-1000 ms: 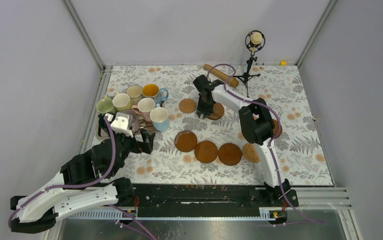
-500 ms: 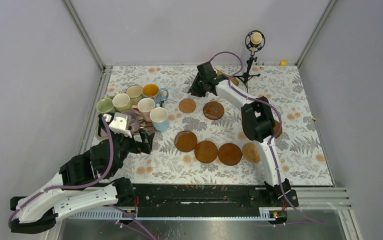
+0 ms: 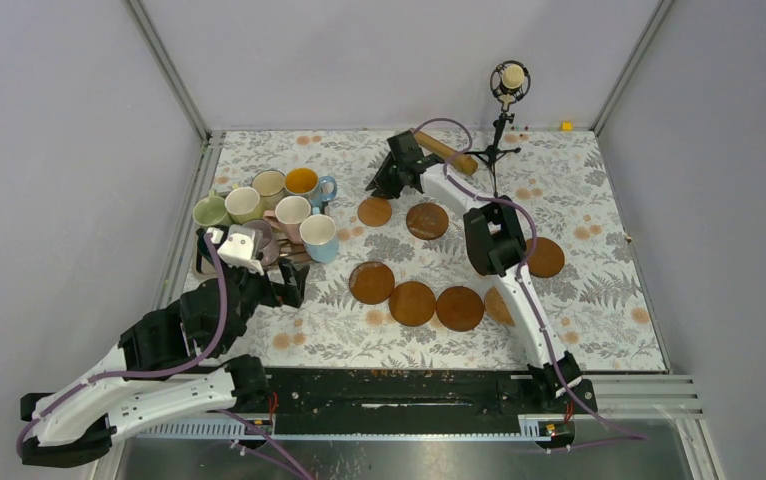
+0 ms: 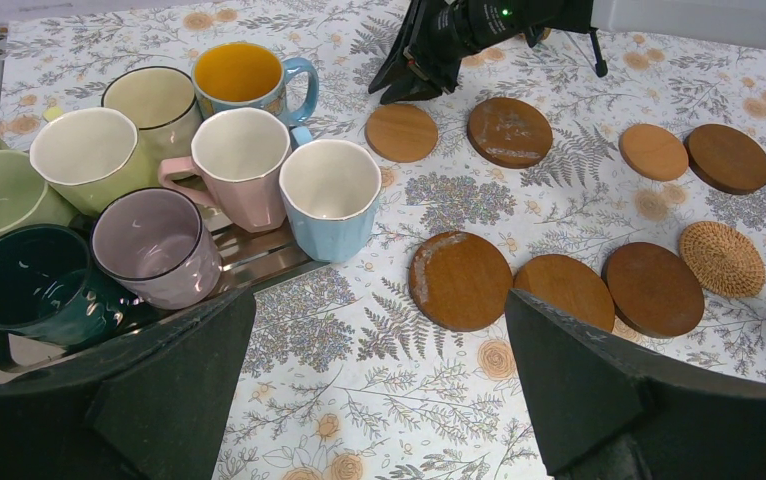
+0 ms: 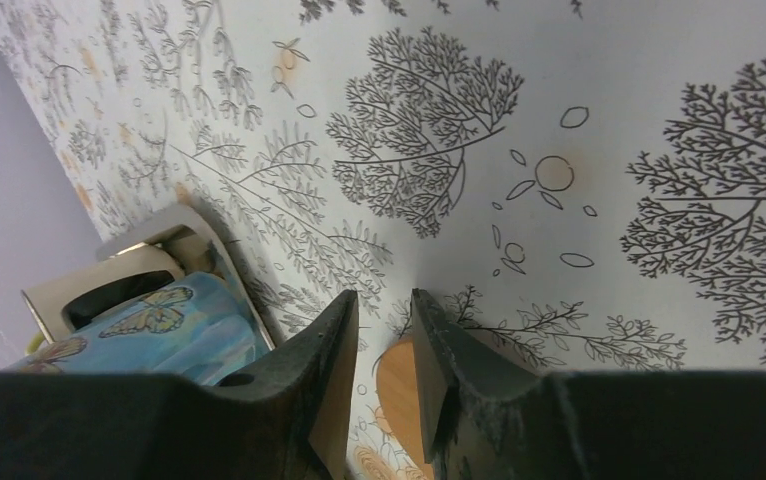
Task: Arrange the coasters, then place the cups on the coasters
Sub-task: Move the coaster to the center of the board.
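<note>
**Coasters spread out, cups clustered at the tray**

The table (image 3: 609, 200), under a leaf-print cloth, carries everything. The left end effector (image 4: 379, 300) hangs at 8 o'clock. Its fingers are spread wide with nothing between them, and it faces the near edge of a metal tray (image 4: 259, 262). The right end effector (image 3: 384, 185) reaches out to 12 o'clock with its fingers drawn almost together and empty. Its tip is just beyond the far edge of a small tan coaster (image 3: 374, 211).

At 10 o'clock the eight cups (image 4: 239, 160) stand upright and packed together over the tray, well apart from most of the discs. The light blue one is nearest the table's centre, and the dark green and mauve ones are nearest the left arm.

A microphone stand (image 3: 500, 130) stands at 1 o'clock. A wooden roller (image 3: 459, 158) lies beside it, partly behind the right arm.

The coasters (image 4: 459, 280) lie flat on the cloth. Four form a close-set row toward 6 o'clock of centre: three dark discs with a woven one at the right end. A scuffed dark disc sits beside the small tan coaster. Another tan and dark pair lies toward 3 o'clock.
</note>
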Action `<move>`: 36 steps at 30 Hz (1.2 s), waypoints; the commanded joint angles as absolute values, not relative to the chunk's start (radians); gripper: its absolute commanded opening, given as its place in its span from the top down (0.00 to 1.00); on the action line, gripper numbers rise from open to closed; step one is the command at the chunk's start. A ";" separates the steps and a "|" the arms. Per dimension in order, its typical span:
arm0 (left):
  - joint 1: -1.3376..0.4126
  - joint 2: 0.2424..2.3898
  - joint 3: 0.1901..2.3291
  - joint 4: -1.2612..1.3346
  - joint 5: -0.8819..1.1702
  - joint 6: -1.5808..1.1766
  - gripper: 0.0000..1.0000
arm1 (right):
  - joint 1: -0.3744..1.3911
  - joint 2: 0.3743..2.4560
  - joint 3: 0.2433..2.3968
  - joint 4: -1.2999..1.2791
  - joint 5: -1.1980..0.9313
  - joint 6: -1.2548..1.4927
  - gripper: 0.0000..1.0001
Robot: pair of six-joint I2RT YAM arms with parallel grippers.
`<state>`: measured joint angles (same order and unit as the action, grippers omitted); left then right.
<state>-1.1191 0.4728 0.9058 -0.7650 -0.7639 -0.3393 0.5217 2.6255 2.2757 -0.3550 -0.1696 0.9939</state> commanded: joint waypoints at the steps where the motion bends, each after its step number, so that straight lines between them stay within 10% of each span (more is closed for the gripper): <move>1: -1.117 0.479 0.902 -0.722 -0.786 -0.330 0.02 | 0.526 2.647 2.353 -0.403 -0.208 1.009 0.66; 36: -1.117 0.488 0.900 -0.722 -0.804 -0.329 0.02 | 0.537 2.338 2.003 -0.606 -0.304 0.597 0.66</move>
